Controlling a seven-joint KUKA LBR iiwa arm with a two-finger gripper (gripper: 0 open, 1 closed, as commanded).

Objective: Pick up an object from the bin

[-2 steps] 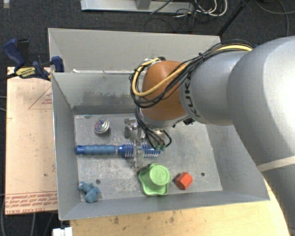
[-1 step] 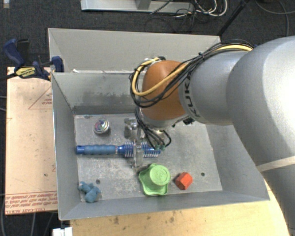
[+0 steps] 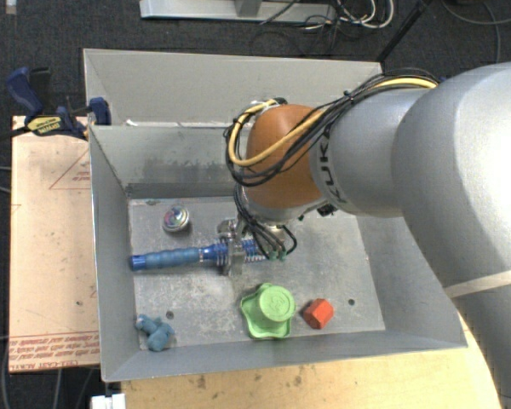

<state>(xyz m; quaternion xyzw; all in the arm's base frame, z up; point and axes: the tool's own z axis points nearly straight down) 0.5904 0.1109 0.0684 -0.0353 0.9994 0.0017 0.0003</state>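
- Nearest the lens is the arm's [image 3: 426, 152] broad grey link, filling the right of the frame and reaching leftward over the bin [image 3: 111, 228].
- At the wrist sits an orange cover [image 3: 277, 156] with yellow and black cables looped across it, above the middle of the bin floor.
- Below the cover, the fingers [image 3: 232, 264] are down at floor level, one on the upper side and one on the lower side of a blue-handled tool [image 3: 170, 259]. They are closed to the tool's width and grip its right end.
- The tool lies flat and roughly level across the left-centre of the floor, handle pointing to the frame's left; a short coiled part shows just right of the grip.
- A small round silver piece [image 3: 176, 220] lies above the handle, apart from it.
- A green round lid-like object [image 3: 268, 312] lies lower centre, just beside an orange block [image 3: 318, 313] on its right.
- A small blue lump [image 3: 155, 331] lies in the lower left corner.
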